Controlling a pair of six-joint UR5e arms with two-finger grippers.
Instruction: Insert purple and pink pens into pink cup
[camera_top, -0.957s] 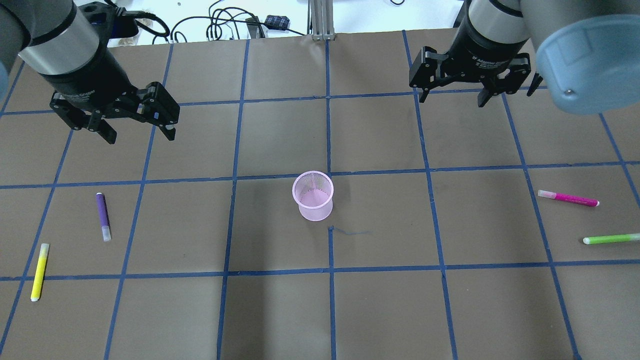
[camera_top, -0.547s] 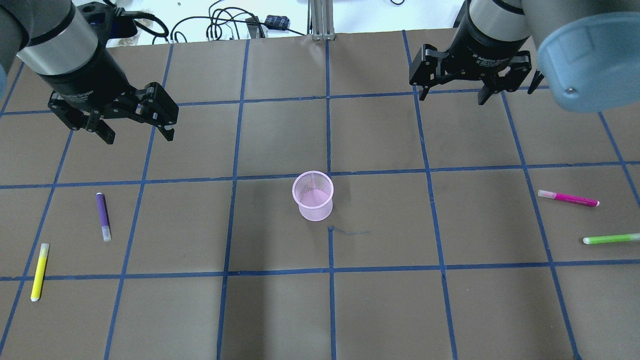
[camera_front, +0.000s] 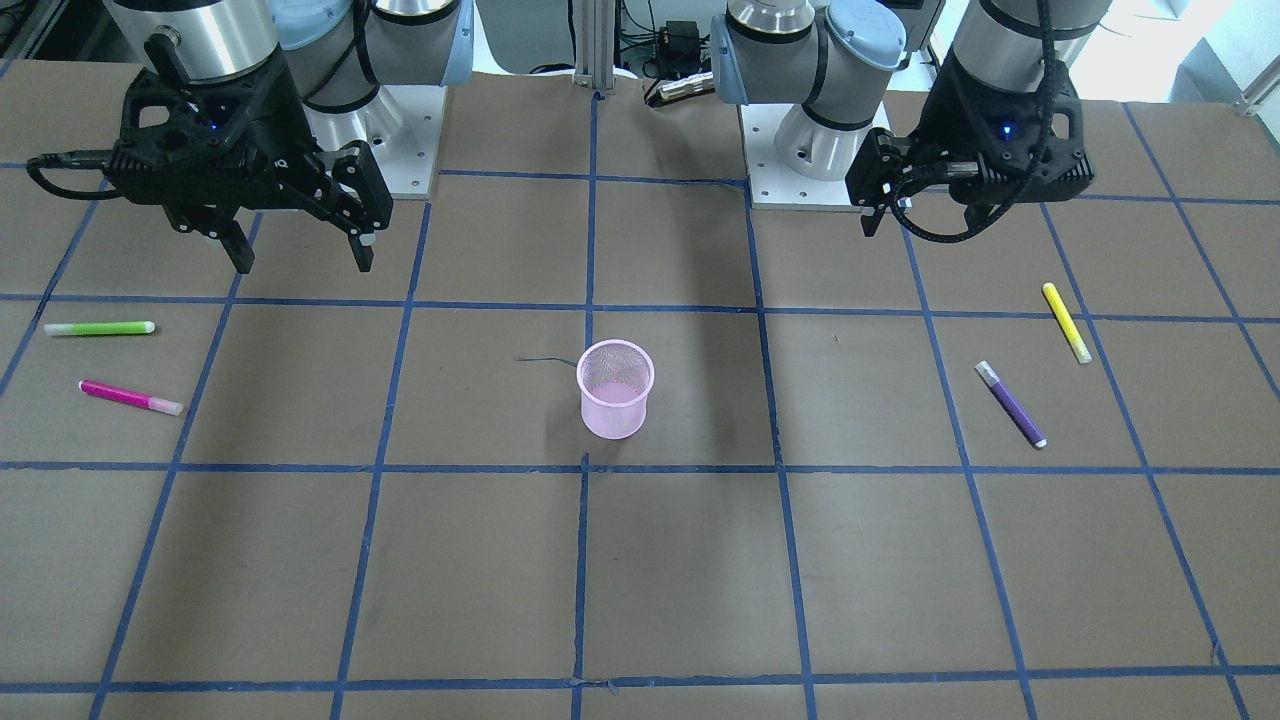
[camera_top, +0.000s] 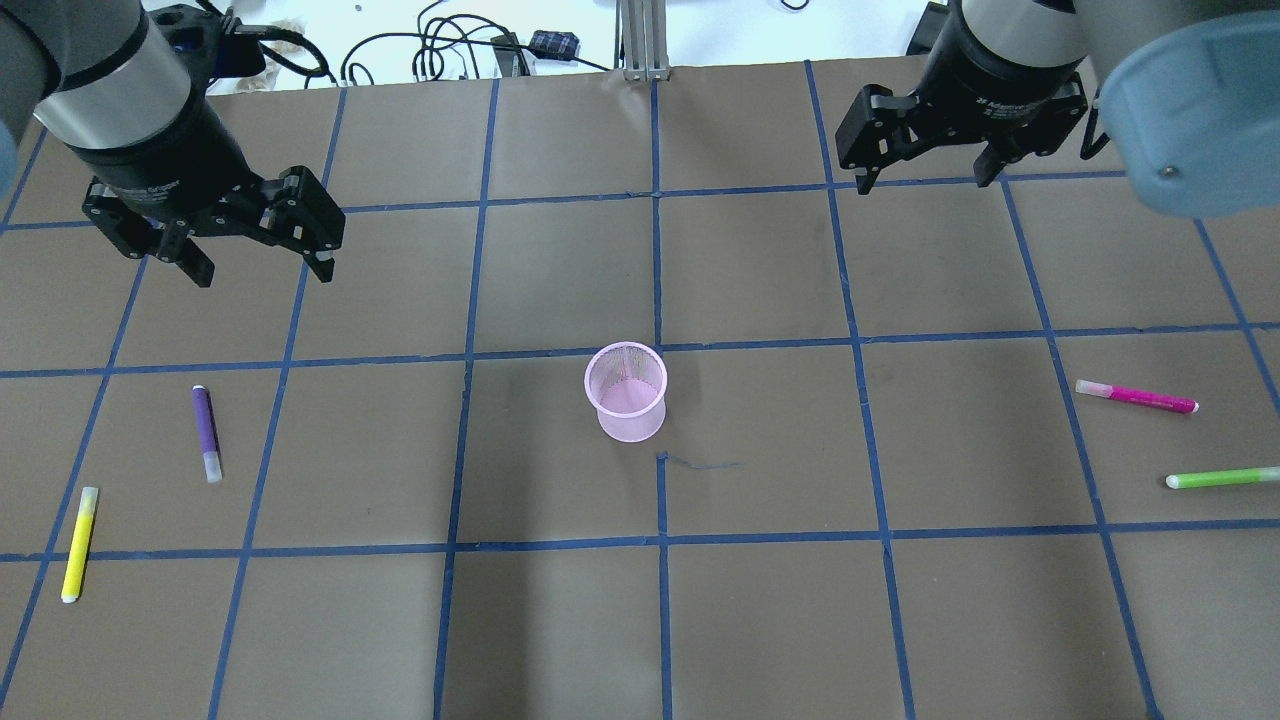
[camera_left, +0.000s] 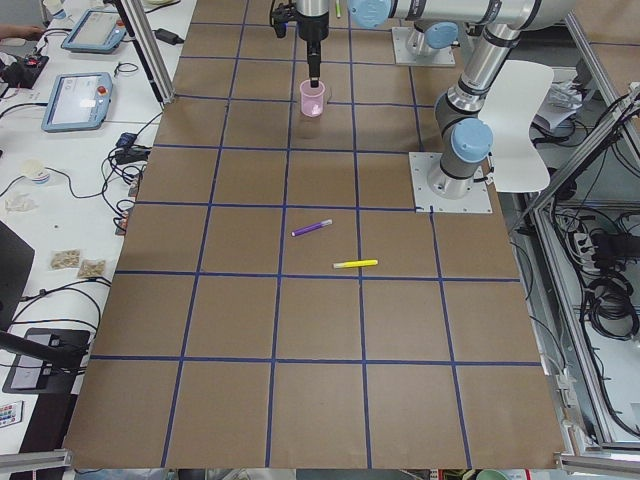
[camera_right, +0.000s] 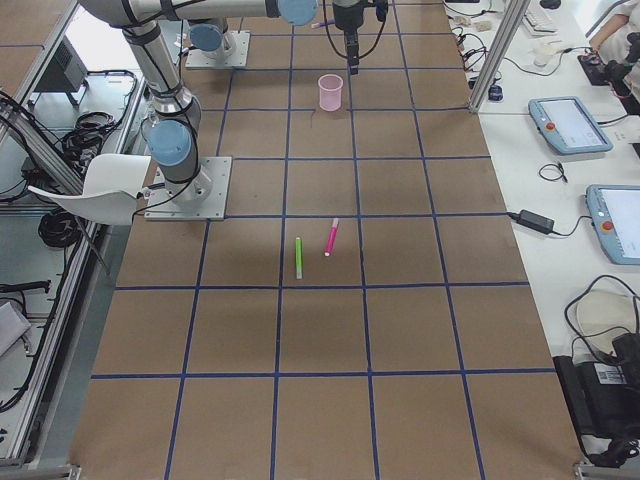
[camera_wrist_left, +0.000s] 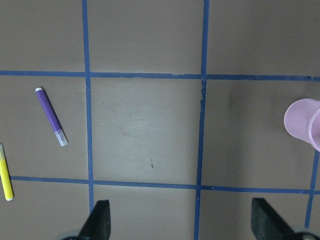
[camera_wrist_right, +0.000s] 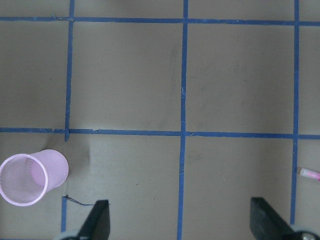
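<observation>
The pink mesh cup (camera_top: 626, 391) stands upright and empty at the table's middle; it also shows in the front view (camera_front: 614, 388). The purple pen (camera_top: 206, 433) lies left of the cup, also in the left wrist view (camera_wrist_left: 51, 116). The pink pen (camera_top: 1137, 397) lies at the right; its tip shows in the right wrist view (camera_wrist_right: 310, 173). My left gripper (camera_top: 259, 271) is open and empty, raised behind the purple pen. My right gripper (camera_top: 927, 177) is open and empty, raised at the back right, far from the pink pen.
A yellow pen (camera_top: 79, 543) lies near the purple one at the front left. A green pen (camera_top: 1222, 478) lies in front of the pink one near the right edge. Cables (camera_top: 430, 50) and a metal post (camera_top: 640, 40) sit beyond the table's back edge.
Both grippers have barely moved. Pens and cup have not moved.
</observation>
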